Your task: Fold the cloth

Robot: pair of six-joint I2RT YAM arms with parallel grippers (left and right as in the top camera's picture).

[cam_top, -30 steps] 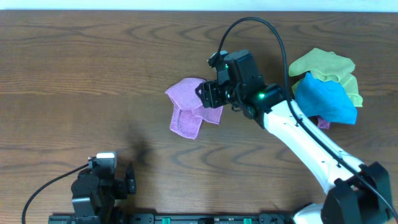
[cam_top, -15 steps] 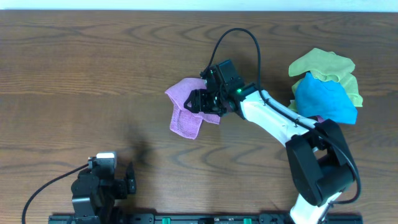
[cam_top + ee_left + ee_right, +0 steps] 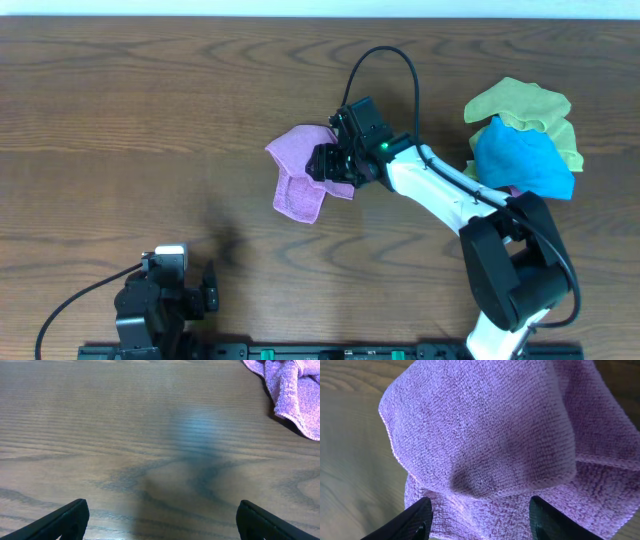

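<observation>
The lilac cloth [image 3: 297, 172] lies crumpled on the wooden table near the middle, with one flap hanging toward the front. My right gripper [image 3: 325, 163] sits over the cloth's right part, open, with a finger on each side of the rumpled fabric [image 3: 490, 450], which fills the right wrist view. My left gripper [image 3: 205, 288] rests at the front left edge, open and empty [image 3: 160, 522]. A corner of the cloth [image 3: 295, 390] shows at the top right of the left wrist view.
A bright blue cloth [image 3: 525, 160] and a yellow-green cloth [image 3: 520, 105] lie heaped at the right of the table. The right arm [image 3: 450, 195] stretches from the front right to the cloth.
The right arm moved down a second ago, bringing its gripper onto the cloth. In the last half second it shifted only slightly. The left arm stayed still.
</observation>
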